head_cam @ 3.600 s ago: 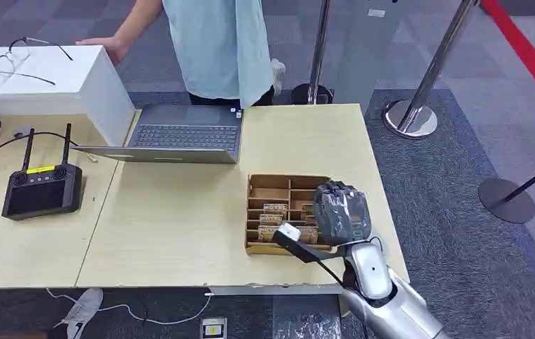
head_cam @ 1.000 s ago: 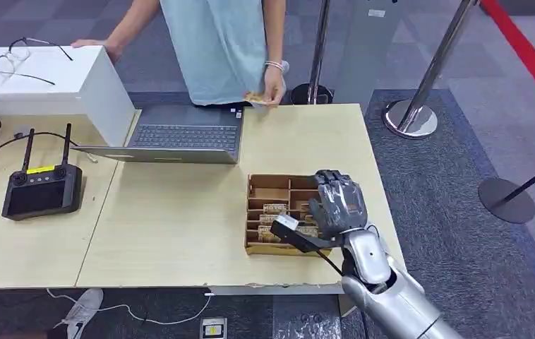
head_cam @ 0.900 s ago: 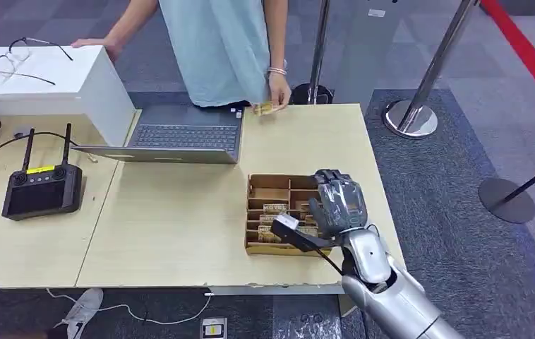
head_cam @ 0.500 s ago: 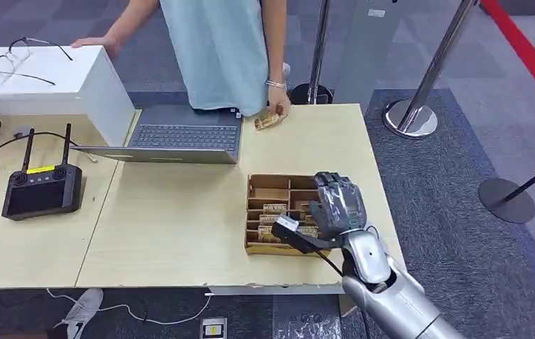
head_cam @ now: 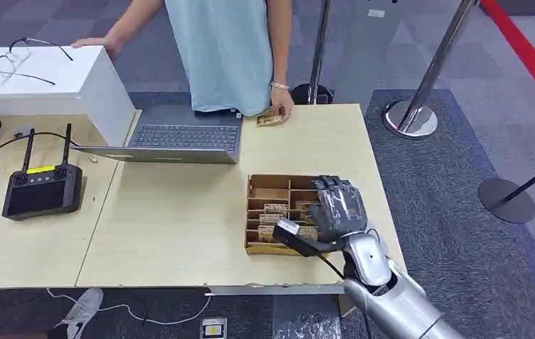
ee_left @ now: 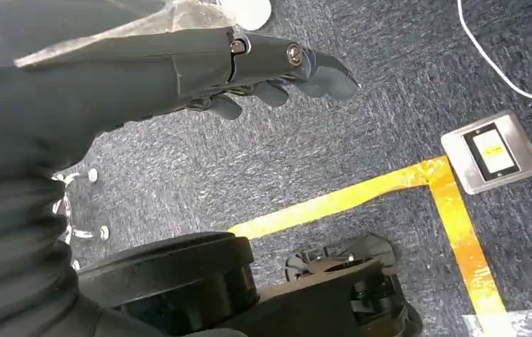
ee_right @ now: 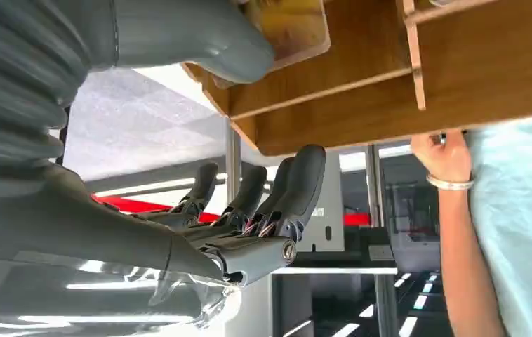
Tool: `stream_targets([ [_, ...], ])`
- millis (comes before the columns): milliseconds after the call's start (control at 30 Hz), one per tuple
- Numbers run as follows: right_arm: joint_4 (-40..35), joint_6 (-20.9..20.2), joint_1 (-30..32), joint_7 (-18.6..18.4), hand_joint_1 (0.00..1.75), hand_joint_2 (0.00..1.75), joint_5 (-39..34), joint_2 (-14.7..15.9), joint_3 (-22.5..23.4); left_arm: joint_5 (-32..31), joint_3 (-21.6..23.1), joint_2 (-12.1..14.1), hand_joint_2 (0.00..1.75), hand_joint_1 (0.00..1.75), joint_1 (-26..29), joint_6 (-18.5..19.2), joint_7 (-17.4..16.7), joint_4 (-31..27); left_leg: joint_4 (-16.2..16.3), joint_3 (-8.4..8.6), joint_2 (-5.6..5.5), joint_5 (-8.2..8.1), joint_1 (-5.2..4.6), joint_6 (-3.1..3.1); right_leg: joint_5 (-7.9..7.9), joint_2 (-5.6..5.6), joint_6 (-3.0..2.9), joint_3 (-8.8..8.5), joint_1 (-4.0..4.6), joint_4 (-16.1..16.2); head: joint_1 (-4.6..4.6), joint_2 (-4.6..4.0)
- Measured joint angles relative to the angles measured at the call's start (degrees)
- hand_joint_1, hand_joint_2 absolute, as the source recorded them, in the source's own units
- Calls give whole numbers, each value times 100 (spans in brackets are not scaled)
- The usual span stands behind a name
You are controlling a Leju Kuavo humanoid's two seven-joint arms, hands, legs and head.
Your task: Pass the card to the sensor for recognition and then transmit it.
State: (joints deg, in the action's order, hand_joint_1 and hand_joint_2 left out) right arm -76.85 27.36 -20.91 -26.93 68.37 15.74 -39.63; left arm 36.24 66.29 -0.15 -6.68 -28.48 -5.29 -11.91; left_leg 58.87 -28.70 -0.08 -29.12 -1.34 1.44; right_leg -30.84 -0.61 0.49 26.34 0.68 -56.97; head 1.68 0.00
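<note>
The card the task needs sits, as far as I can judge, in the wooden card box near the right edge of the worktop, where several tan cards stand in the slots and the right robot hand hovers over the box's right side. That robot hand looks empty: in the right wrist view its fingers are spread apart and clear of the box wall, while the thumb lies against a yellowish card face, touching or just beside it, not pinching. The main risk is the box itself: it looks light and unfixed, so a hand pushing down or sideways could shove it toward the worktop edge or tip it. Next, cards packed together may come out two at once, or one may slip from a shallow thumb grip and fall among the dividers. A person stands at the far edge holding another small card-like item by the laptop; a wide swing toward a reader could meet that arm. Which object is the sensor I cannot tell. The robot hand hides the slots beneath it, the card print is too small to read, and the left robot hand hangs over the carpet, fingers extended and holding nothing.
</note>
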Motion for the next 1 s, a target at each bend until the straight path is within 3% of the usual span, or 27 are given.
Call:
stream_targets([
  [1000,-129,-105,251,-39,80,175,109,109,-7,39,0,-9,175,0,17,-18,0,0,0,10,2,0,0,0,1,0,1,-9,0,0,0,0],
])
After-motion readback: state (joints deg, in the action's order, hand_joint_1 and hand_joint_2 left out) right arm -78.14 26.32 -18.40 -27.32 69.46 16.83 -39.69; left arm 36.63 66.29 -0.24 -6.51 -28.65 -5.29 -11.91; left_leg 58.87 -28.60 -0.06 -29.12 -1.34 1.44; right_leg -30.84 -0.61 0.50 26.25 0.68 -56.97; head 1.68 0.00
